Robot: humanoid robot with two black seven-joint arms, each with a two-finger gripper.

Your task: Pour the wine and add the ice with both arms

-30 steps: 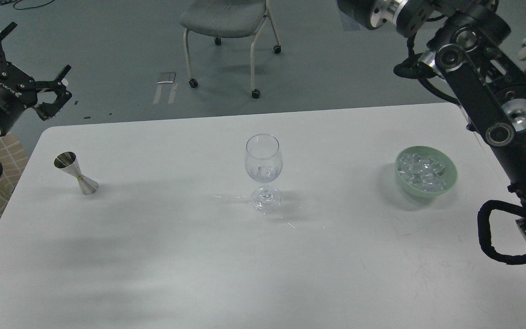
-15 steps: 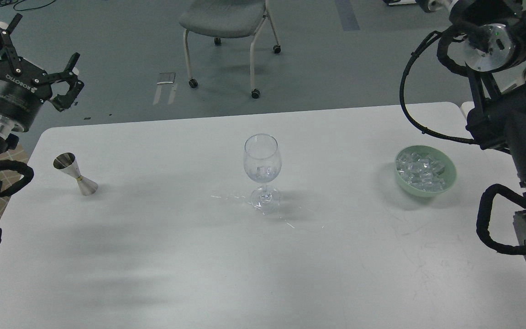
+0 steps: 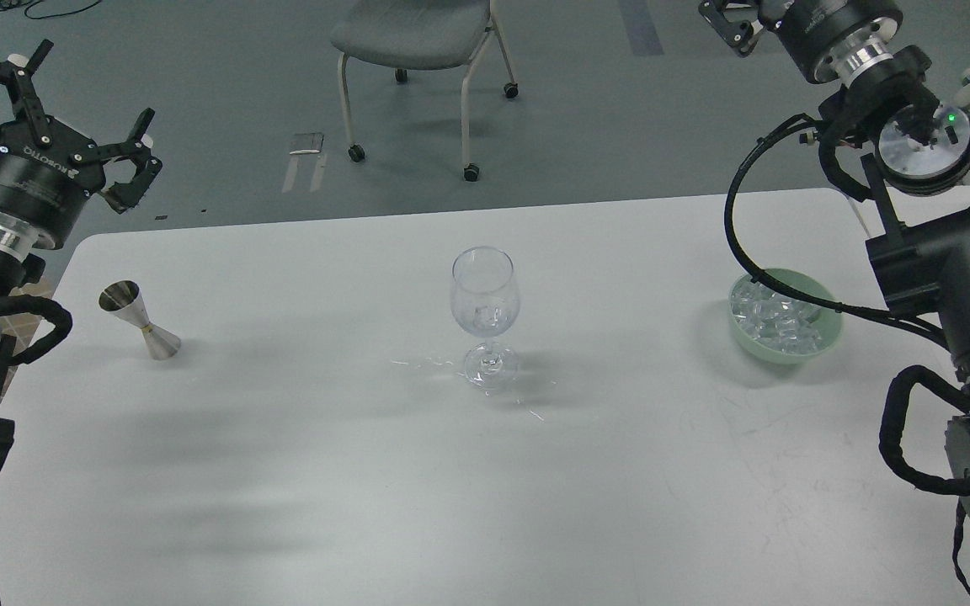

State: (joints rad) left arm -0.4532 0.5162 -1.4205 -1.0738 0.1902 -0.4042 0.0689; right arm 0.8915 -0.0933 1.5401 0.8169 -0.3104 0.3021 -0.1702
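Note:
A clear stemmed wine glass (image 3: 485,311) stands upright at the table's middle, with its bowl empty. The ice (image 3: 775,318) lies as several clear cubes in a pale green bowl (image 3: 822,345) at the right. A steel jigger (image 3: 141,321) stands at the left. My left gripper (image 3: 60,101) is open and empty, held beyond the table's back left corner, above the jigger. My right gripper (image 3: 725,17) is at the top edge, mostly cut off, far behind the bowl.
The white table (image 3: 367,471) has rounded back corners. A grey wheeled chair (image 3: 418,42) stands on the floor behind it. My right arm's black cable (image 3: 746,252) loops down over the bowl's back rim. Small wet glints lie around the glass foot.
The right arm has swung down and sideways, its gripper end now at the top edge. The left gripper has shifted a little right. The glass, jigger and bowl have not moved.

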